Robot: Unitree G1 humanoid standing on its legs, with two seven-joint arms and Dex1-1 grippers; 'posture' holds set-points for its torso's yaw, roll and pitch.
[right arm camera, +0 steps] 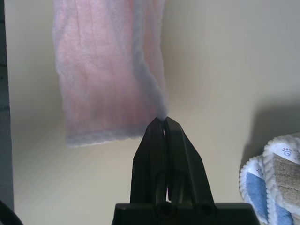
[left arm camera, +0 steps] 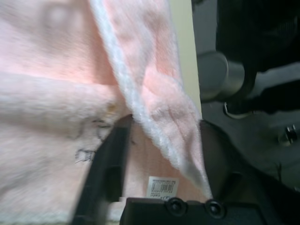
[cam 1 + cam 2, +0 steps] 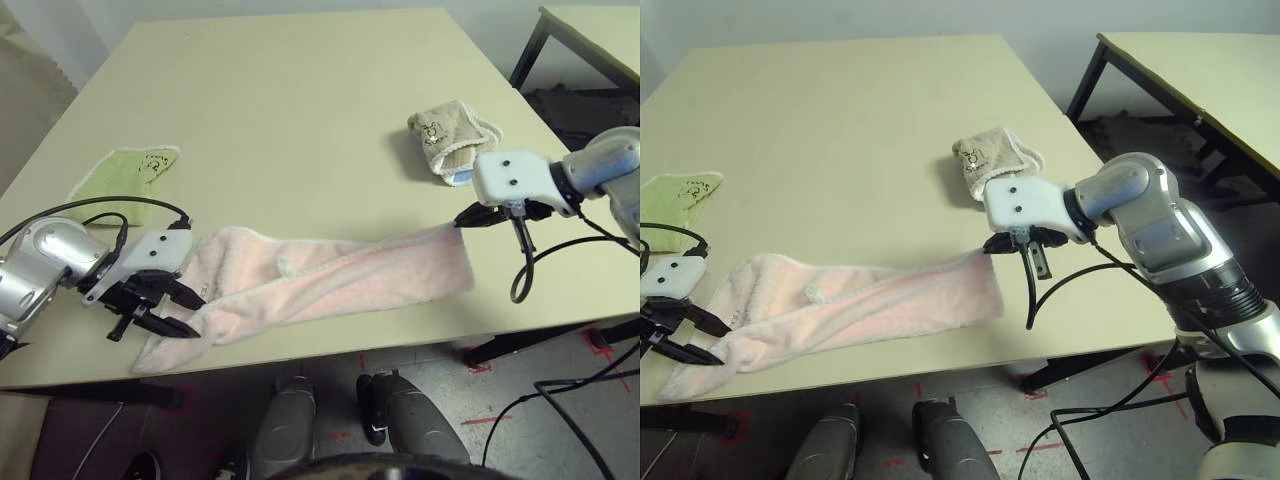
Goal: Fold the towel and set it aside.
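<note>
Around the work: 1 green towel, 1 beige-and-blue bundle, 2 tables

We see a small green towel point(image 3: 125, 185) with white edging and a dark print lying flat toward the left side of the pale main table point(image 3: 290, 110). Toward the right side we find 1 folded beige-and-blue towel point(image 3: 452, 140), white-edged, with a dark print on its beige face. Beyond the right edge stands a 2nd table point(image 3: 1210, 80), pale-topped with dark legs. Red marks point(image 3: 1040, 447) dot the grey floor point(image 3: 340, 410) below.

The pale pink terry towel point(image 3: 350, 285), edged in white scallops, lies lengthwise on the worktop point(image 3: 300, 120), unevenly folded and creased.
</note>
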